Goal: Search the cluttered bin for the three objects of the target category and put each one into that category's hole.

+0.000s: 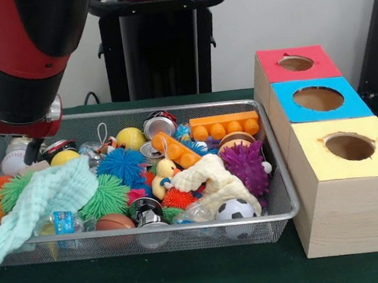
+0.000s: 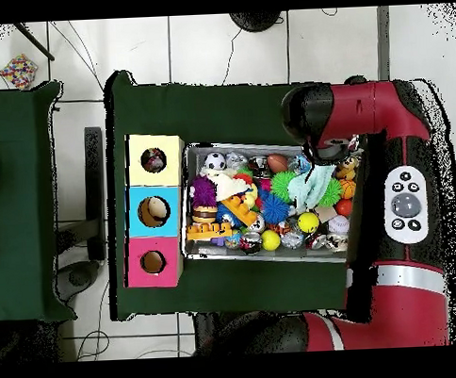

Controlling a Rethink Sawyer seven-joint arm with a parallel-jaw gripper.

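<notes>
Right, the arm (image 1: pixel 20 58) hangs over one end of the bin (image 1: pixel 279 203), and the pincer itself is open, with nothing in its grip. Just beneath it sprawls the mint cloth (image 1: pixel 38 201); the three-holed box (image 1: pixel 343 164) sits well apart. Risk: snagging that cloth would drag the balls (image 1: pixel 130 137) out.

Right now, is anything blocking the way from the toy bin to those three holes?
Nothing covers the holes. Only the bin's mesh wall stands between toys and boxes, which rise higher. A mint cloth drapes over toys below the arm.
</notes>
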